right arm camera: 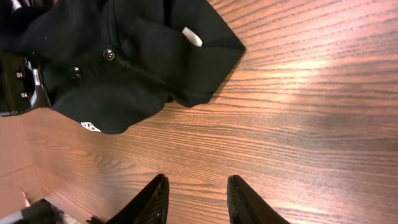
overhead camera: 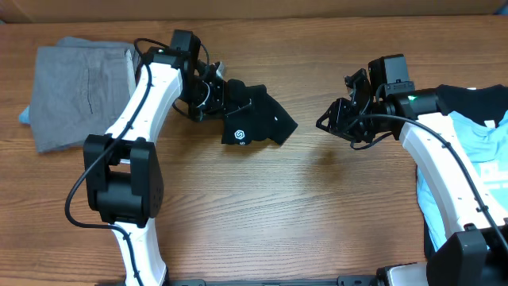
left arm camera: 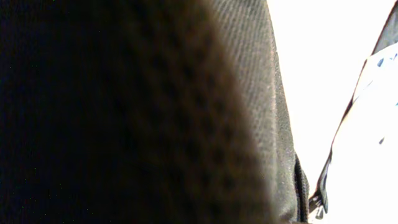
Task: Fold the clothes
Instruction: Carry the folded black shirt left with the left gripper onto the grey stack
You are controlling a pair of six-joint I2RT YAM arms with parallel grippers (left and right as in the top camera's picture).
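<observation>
Overhead view, item: black T-shirt (overhead camera: 255, 117), bunched and held up by its left end, long axis running left to right. Left gripper (overhead camera: 208, 91) is clamped on the shirt's left end, so the left arm is nearer. Right gripper (overhead camera: 332, 121) sits near the shirt's right end, jaws narrowly parted, empty, facing the shirt. Grey shirt (overhead camera: 79, 95) lies beyond the left end.

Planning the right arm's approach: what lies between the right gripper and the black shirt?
Only bare table, shown overhead, between right gripper and black shirt.
</observation>
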